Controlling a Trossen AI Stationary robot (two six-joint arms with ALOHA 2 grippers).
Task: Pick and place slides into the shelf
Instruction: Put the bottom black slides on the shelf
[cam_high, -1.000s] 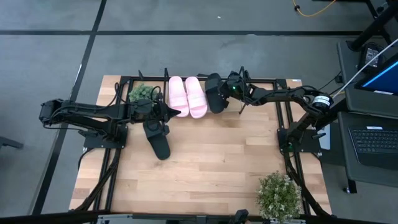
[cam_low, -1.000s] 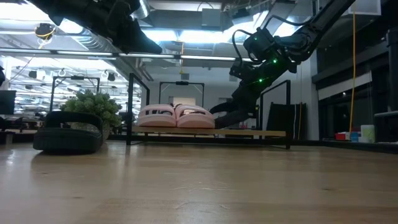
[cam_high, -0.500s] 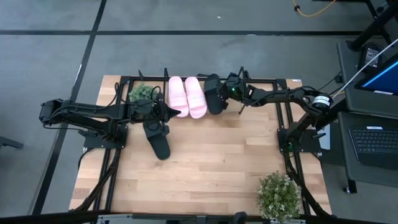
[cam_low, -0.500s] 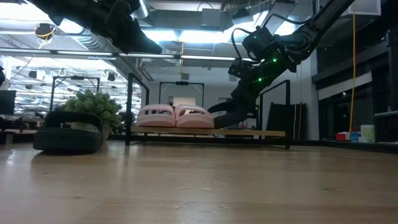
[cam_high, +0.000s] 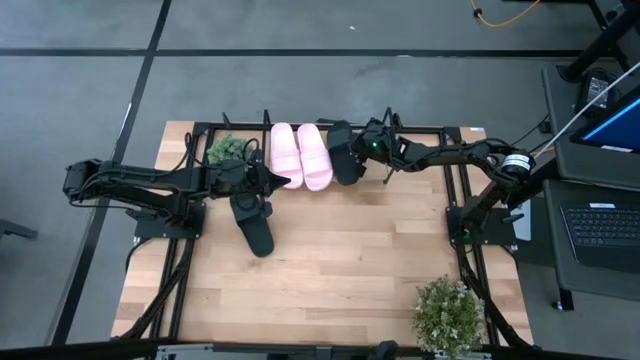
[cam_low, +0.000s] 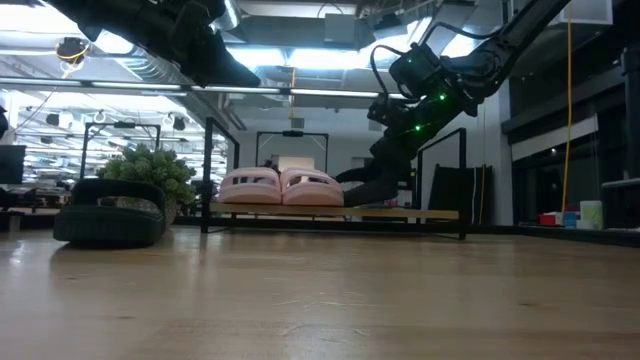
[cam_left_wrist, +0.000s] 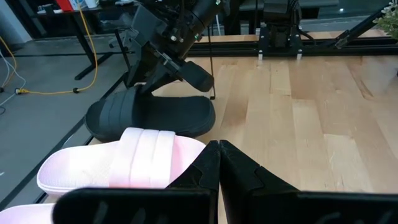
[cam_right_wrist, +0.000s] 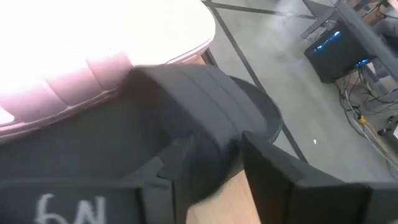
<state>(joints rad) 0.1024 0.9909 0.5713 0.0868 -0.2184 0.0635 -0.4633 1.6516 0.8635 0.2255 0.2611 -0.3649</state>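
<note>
1. Slides, high view: two pink slides (cam_high: 301, 155) lie side by side on the shelf (cam_high: 455, 135), and a black slide (cam_high: 341, 152) sits just beside them, the right claw (cam_high: 362, 148) opening around its strap. A second black slide (cam_high: 253, 224) lies on the tabletop (cam_high: 340, 260), with the left claw (cam_high: 270, 178) near its upper end and close to the pink pair. Risk: if the right claw drags the black slide as it withdraws, the slide likely settles crooked or nudges the pair out of line.

2. Low view: the black slide (cam_low: 372, 189) lies flat on the shelf board (cam_low: 420, 213) under the opening right claw (cam_low: 398, 150). Risk: a snag on the opening claw may make it tip or slide off the board edge. The other black slide (cam_low: 108, 222) rests flat on the tabletop.

3. Left wrist view: the left claw (cam_left_wrist: 219, 147) has its fingers closed together, empty, their tips just beside the nearer pink slide (cam_left_wrist: 127, 163). Risk: any forward motion probably pushes that pink slide toward the black slide (cam_left_wrist: 151, 116) being placed.

4. Right wrist view: the right claw (cam_right_wrist: 211, 163) is opening around the strap of the black slide (cam_right_wrist: 186, 102), which lies just beside a pink slide (cam_right_wrist: 93, 50). Risk: withdrawing before the fingers (cam_right_wrist: 280, 177) clear the strap may drag the slide back off the shelf.
</note>
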